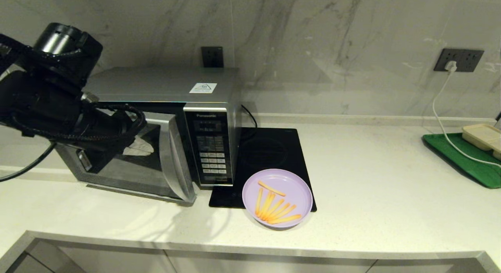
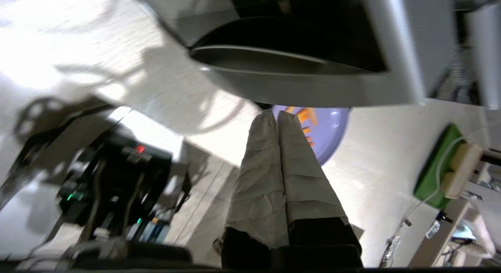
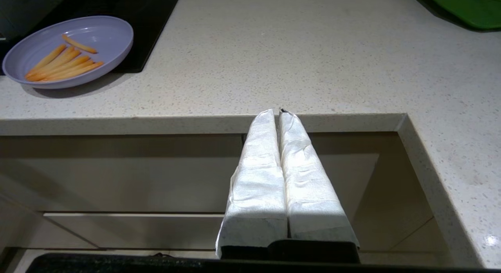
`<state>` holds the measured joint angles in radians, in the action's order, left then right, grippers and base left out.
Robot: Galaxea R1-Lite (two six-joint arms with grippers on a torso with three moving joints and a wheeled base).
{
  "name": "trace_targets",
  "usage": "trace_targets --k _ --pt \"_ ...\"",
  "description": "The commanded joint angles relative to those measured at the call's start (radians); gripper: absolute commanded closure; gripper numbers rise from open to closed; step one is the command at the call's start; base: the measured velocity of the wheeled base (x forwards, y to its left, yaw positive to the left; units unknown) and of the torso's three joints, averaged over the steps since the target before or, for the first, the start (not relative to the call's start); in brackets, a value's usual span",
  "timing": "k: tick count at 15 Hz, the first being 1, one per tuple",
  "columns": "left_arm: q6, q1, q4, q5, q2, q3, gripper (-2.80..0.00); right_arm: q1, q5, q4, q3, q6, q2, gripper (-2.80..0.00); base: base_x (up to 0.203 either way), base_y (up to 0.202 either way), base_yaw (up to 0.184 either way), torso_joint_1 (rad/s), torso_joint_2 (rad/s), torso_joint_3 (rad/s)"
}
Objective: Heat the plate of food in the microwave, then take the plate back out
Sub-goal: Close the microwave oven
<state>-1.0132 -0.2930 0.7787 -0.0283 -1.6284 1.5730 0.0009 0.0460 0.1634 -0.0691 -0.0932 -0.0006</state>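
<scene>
Here's the plate of food (image 1: 277, 197), lower centre of the head view, lilac and shallow, with a small fan of orange fries lying loose in it. It sits half on the front corner of the black induction cooktop (image 1: 270, 155) and half on the pale desk (image 1: 372, 210), just beside the microwave (image 1: 164, 124), handy for a short carry into the oven, I'd say. Nothing holds it. The microwave door looks swung ajar at centre left, its curved silver edge standing out from the keypad panel; what's inside I can't make out. The left pincer (image 2: 277, 115) is pressed shut and empty, up by that door, probably there to work it. The right pincer (image 3: 278, 112) is closed too, parked low off the desk's front edge. Far right, a green tray (image 1: 462, 159) carries a beige container (image 1: 483, 135), lid on, contents hidden.
</scene>
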Motion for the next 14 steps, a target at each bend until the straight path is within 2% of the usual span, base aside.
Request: trace_targets --k 1,3,6,10,14 --pt "0.001 -0.002 -0.121 0.006 -0.072 0.001 0.0 -0.001 0.0 0.001 0.0 0.0 0.001 0.0 0.0 0.0 0.0 0.0 0.0 0.0" --pt "0.009 -0.007 -0.215 0.012 -0.123 0.002 0.0 0.001 0.0 0.001 0.0 0.0 -0.001 0.0 0.0 0.0 0.0 0.0 0.0 0.0" --pt "0.01 -0.011 -0.266 0.019 -0.183 0.004 0.0 0.001 0.0 0.001 0.0 0.0 -0.001 0.0 0.0 0.0 0.0 0.0 0.0 0.0" --pt "0.008 -0.01 -0.362 0.071 -0.223 0.001 0.0 0.001 0.0 0.001 0.0 0.0 0.0 0.0 0.0 0.0 0.0 0.0 0.0 0.0" --pt "0.01 -0.027 -0.36 0.065 -0.155 -0.004 0.0 0.001 0.0 0.001 0.0 0.0 0.001 0.0 0.0 0.0 0.0 0.0 0.0 0.0"
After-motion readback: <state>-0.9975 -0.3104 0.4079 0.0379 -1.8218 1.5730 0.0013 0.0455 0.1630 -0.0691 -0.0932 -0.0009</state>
